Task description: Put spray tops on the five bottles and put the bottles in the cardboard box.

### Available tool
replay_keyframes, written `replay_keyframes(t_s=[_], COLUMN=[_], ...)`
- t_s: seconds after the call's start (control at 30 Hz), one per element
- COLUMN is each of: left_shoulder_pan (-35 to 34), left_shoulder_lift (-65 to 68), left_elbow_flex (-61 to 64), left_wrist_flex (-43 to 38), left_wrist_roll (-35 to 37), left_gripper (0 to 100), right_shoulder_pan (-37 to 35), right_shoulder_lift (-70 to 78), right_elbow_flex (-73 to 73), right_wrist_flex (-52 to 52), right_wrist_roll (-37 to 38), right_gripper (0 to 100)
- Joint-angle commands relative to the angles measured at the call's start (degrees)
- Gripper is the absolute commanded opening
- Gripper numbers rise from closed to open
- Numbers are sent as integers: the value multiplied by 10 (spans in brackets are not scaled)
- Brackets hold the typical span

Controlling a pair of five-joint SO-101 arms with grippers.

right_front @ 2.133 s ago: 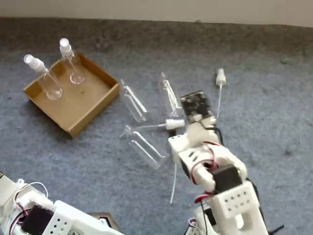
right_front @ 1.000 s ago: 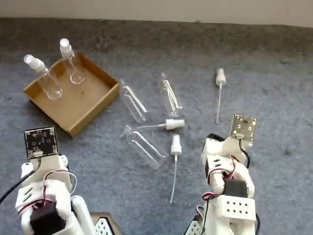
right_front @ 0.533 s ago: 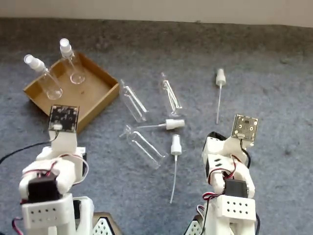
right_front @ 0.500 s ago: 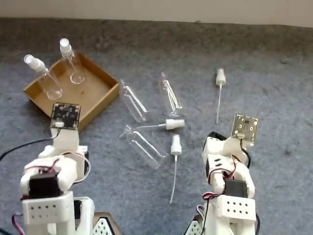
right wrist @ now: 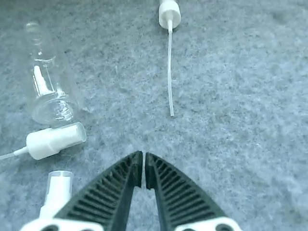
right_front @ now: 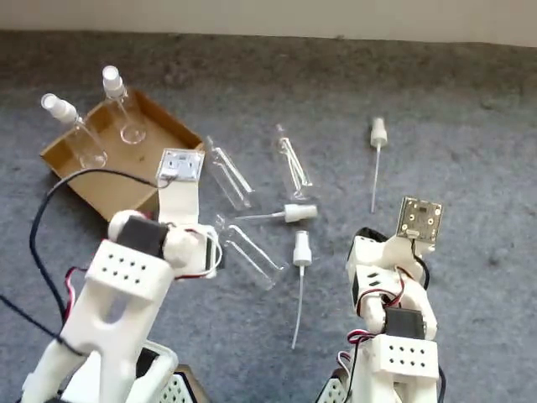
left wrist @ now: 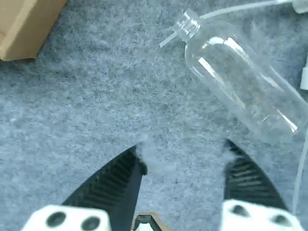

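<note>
Two capped bottles (right_front: 80, 134) stand in the cardboard box (right_front: 126, 180) at the far left. Three clear bottles lie on the carpet: one next to the box (right_front: 228, 175), one mid-table (right_front: 292, 161), one nearer (right_front: 250, 250). Loose spray tops lie at the far right (right_front: 378, 133), in the middle (right_front: 299, 211) and just below it (right_front: 301, 249). My left gripper (left wrist: 183, 149) is open above the carpet, a short way from the nearer bottle (left wrist: 240, 89). My right gripper (right wrist: 144, 171) is shut and holds nothing, with two spray tops (right wrist: 55, 139) beside it.
Grey carpet covers the table, with a pale wall edge along the back. A corner of the box (left wrist: 26, 24) lies off to one side of the left gripper. The left arm (right_front: 151, 252) stands between the box and the nearer bottle; the right arm (right_front: 390, 285) sits at the near right.
The left arm has swung up from the near left corner toward the nearer lying bottle. The right arm drew back from the middle spray tops, then kept still.
</note>
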Motion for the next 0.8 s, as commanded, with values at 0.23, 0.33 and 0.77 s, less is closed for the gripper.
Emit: replay_keyframes(t_s=[0.23, 0.33, 0.77], left_shoulder_pan=[11, 12, 64], left_shoulder_lift=[232, 309, 559], left_elbow_flex=[-198, -247, -396], left_wrist_flex=[0, 0, 17], left_wrist_roll=[203, 251, 375], left_gripper=[407, 407, 404], right_shoulder_pan=[6, 5, -16], right_shoulder_lift=[-8, -8, -8], right_elbow_flex=[-6, -6, 7], right_wrist_flex=[-15, -15, -15], right_wrist_roll=[-6, -5, -3], right_gripper=[4, 4, 4])
